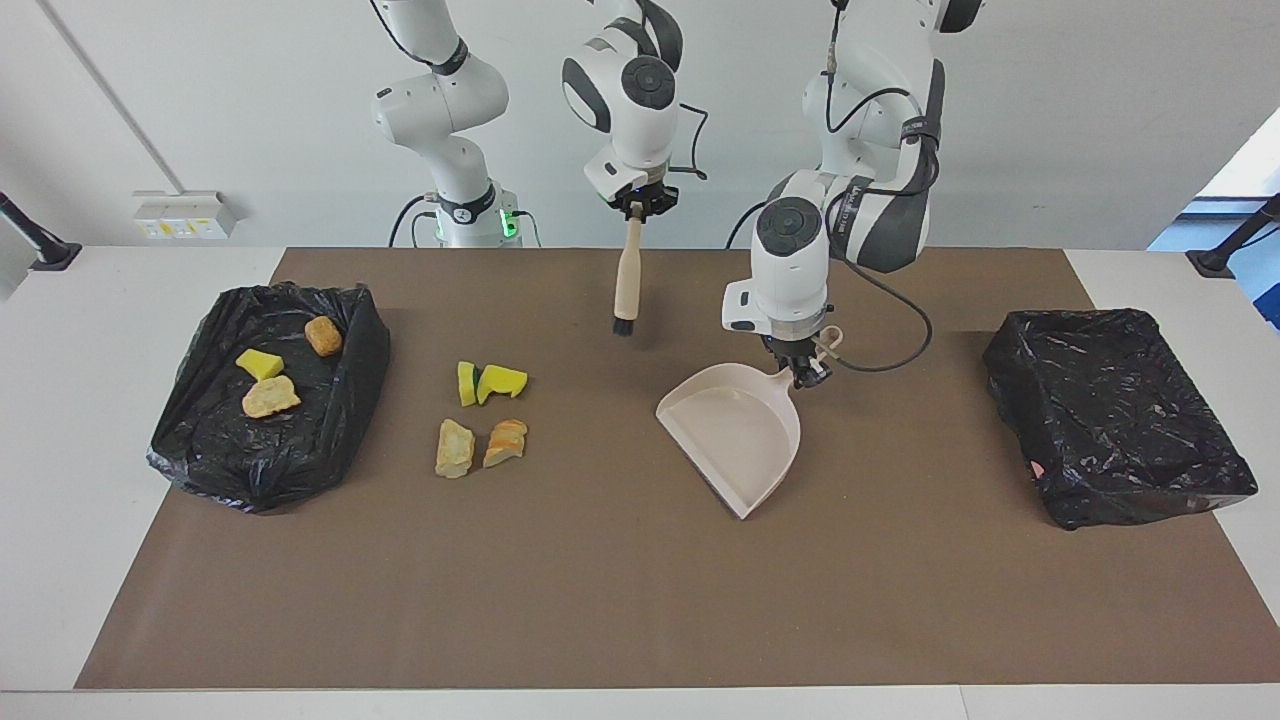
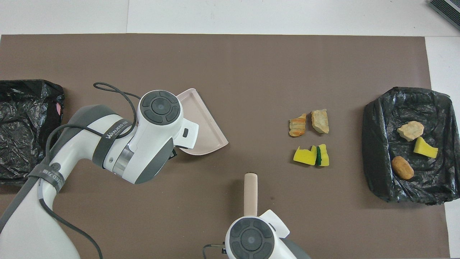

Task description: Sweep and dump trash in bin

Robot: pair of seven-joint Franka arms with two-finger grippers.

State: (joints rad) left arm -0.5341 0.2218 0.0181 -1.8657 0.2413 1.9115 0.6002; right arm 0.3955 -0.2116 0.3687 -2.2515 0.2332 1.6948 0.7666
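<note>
Left gripper (image 1: 806, 374) clamping beige dustpan (image 1: 735, 430) handle, tilting mouth toward eight o'clock in the facing view, right gripper (image 1: 640, 206) gripping brush (image 1: 626, 285) upright, trash (image 1: 481, 415) lying at nine o'clock of the dustpan there.

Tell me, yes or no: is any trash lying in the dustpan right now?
No: the dustpan is bare, with four scraps of trash on the mat and three in the black-lined bin.

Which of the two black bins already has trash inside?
The black bin at the right arm's end holds three scraps; the other bin shows none.
</note>
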